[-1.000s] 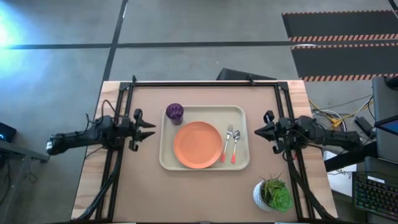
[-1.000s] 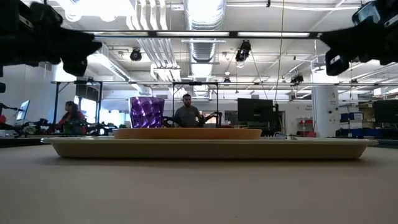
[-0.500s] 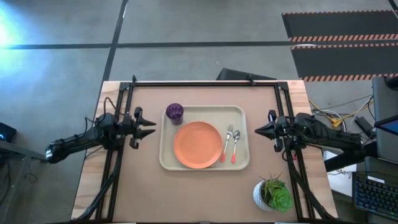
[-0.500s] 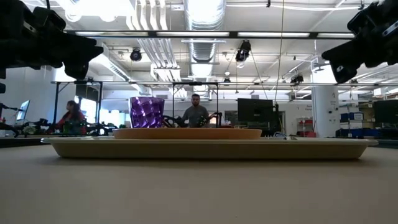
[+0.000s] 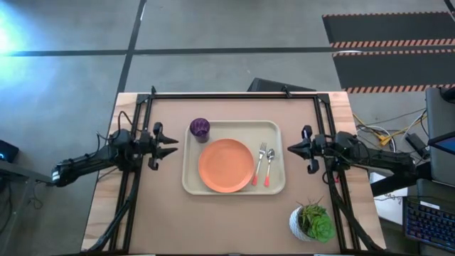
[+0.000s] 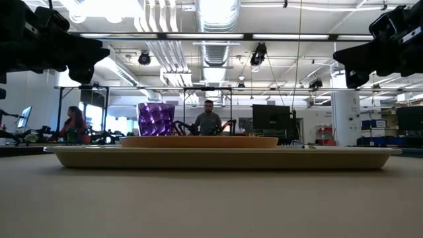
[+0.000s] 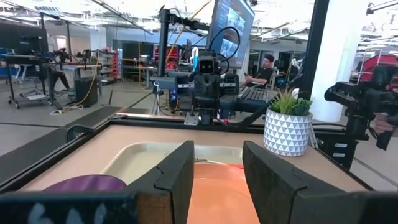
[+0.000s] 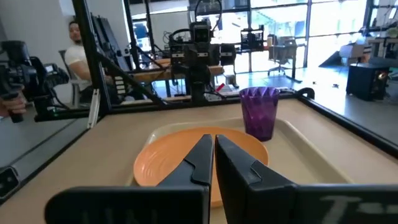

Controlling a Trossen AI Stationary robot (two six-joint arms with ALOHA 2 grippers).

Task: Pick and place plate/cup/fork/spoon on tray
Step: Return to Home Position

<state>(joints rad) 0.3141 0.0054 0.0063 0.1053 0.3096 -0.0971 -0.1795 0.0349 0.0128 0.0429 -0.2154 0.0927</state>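
Starting at the near edge of the brown table point(image 5: 234, 220), a white pot with a green plant point(image 5: 311, 222) stands by the near right corner, off the tray. The cream tray point(image 5: 193, 181) lies in the middle of the table and carries all four items. The orange plate point(image 5: 226, 165) sits at the tray's centre. The fork point(image 5: 259, 163) and the spoon point(image 5: 269, 166) lie side by side along the tray's right rim, red-orange handles toward the near edge. The purple cup point(image 5: 200, 129) stands in the tray's far left corner, close to the plate.

The left gripper point(image 5: 170, 146) hangs above the table just off the tray's left rim, its fingers point(image 7: 174, 180) spread with a clear gap and holding nothing. The right gripper point(image 5: 293, 150) hangs off the tray's right rim, fingers point(image 8: 202, 158) pressed together, empty.

Beyond the far edge is a grey concrete floor point(image 5: 213, 28) with dark lines and striped mats. The low view shows an open workshop with ceiling ducts, monitors and two people point(image 6: 209, 120) at benches.
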